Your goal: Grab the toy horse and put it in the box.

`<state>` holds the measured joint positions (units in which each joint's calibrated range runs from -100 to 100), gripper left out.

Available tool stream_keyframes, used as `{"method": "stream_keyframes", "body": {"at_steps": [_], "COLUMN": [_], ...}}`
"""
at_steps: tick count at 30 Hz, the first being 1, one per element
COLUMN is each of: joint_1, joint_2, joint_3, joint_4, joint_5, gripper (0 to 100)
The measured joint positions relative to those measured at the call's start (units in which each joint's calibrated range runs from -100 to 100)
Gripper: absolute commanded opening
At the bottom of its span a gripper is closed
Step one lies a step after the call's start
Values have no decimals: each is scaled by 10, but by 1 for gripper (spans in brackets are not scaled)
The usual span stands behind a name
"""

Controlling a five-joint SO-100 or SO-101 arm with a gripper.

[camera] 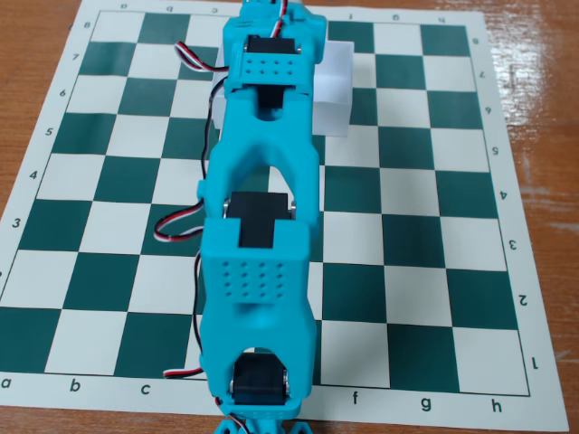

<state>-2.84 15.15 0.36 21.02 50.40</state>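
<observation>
My turquoise arm (262, 181) stretches from the bottom edge straight up the middle of the chessboard to the top edge. The white box (334, 86) stands at the far end of the board. Only its right part shows beside the arm; the rest lies under the arm's upper segment. The gripper's fingers do not show: they are hidden under the arm or past the top edge. The toy horse is not visible anywhere, neither on the board nor in the visible part of the box.
The green-and-white chessboard mat (434, 226) lies on a wooden table (543, 90). Black, red and white servo cables (176, 231) loop out on the arm's left side. No other objects stand on the visible squares.
</observation>
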Motion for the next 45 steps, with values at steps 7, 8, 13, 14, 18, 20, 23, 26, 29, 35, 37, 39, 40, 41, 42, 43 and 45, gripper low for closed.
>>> {"method": "stream_keyframes", "body": {"at_steps": [7,8,13,14,18,20,23,26,29,35,37,39,40,41,42,43,45], "joint_1": [7,7,5,4,-3,-5,-7,-7,-7,-7,-7,-7,-7,-7,-7,-7,-10], "joint_2": [129,142,206,219,254,262,265,265,265,183,114,39,-1,-41,-83,-126,-214], "joint_3": [-100,-105,-151,-166,-196,-213,-227,-228,-228,-159,-105,-43,-9,28,67,110,195], "joint_4": [0,0,0,0,0,0,0,0,0,25,39,54,62,69,77,86,107], "joint_5": [-1,-2,-15,-20,-30,-39,-47,-49,-49,-56,-61,-63,-64,-64,-64,-64,-64], "gripper": [0,0,0,0,8,16,20,21,20,18,16,10,7,4,2,0,0]}}
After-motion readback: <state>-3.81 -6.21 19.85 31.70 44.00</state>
